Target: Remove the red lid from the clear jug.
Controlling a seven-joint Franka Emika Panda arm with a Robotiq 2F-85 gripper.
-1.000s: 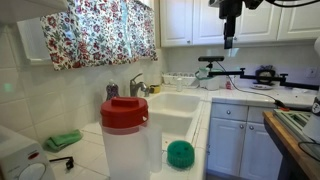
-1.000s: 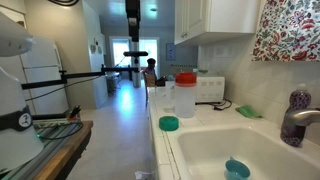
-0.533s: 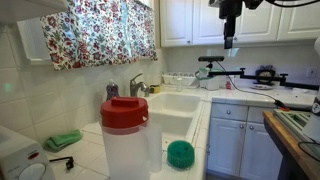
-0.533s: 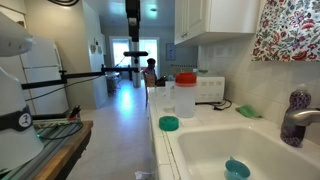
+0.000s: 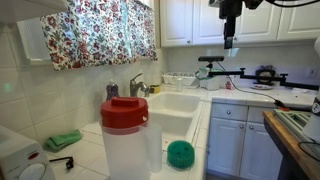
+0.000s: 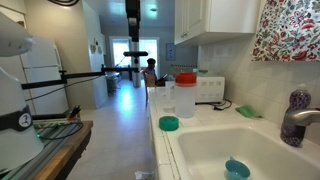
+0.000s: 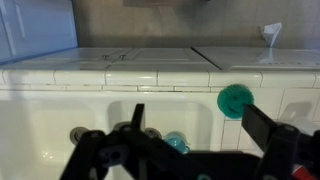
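Observation:
The clear jug point(image 5: 127, 153) stands upright on the tiled counter, close to the camera. The red lid point(image 5: 124, 113) sits on its top. Both show in the opposite exterior view too, the jug point(image 6: 185, 103) with the red lid point(image 6: 186, 77) on it. My gripper point(image 5: 231, 42) hangs high near the upper cabinets, far from the jug, and also shows at the top of an exterior view point(image 6: 133, 38). In the wrist view my gripper point(image 7: 200, 122) is open and empty above the sink. The jug is not clearly visible there.
A green round ball-like object point(image 5: 180, 152) lies on the counter beside the jug, and also shows in the wrist view point(image 7: 236, 99). The white sink point(image 5: 178, 104) holds a teal item point(image 7: 175, 142). A faucet point(image 5: 137, 86) and a green cloth point(image 5: 63, 140) are at the wall.

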